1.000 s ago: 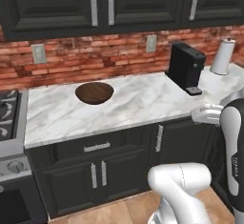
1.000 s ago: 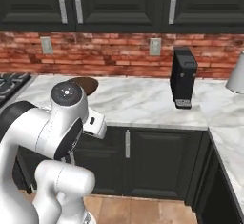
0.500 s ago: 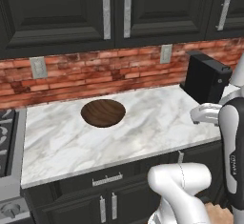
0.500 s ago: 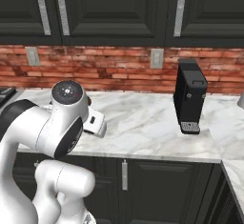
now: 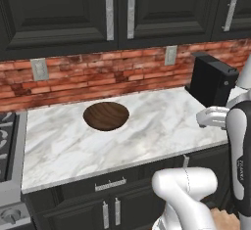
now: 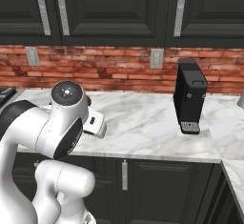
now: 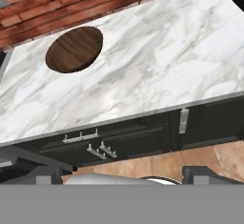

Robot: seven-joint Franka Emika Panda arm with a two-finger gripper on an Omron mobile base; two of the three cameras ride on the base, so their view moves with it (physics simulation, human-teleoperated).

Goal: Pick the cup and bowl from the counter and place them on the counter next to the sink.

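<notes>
The bowl [image 5: 106, 116] sat on the marble worktop [image 5: 162, 121] near the brick wall, left of the coffee machine [image 5: 212, 79]; the pincer [image 7: 122, 174] stood apart, empty, well short of it.

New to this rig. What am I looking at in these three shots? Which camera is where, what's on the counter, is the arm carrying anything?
It is a rendered kitchen with a white robot arm on a mobile base. Two pictures come from cameras on the base, behind the arm to its left and right, looking forward and down. The third comes from a camera on the arm's hand, looking along the tool, whose two dark tips rise at the bottom, spread wide with nothing between them, so nothing is carried.

On the white marble counter with grey veins lies a wide, shallow, round dark brown wooden bowl, also seen in the hand view. A tall black coffee machine stands further right, near the red brick wall. Dark cabinets sit above and below.
</notes>
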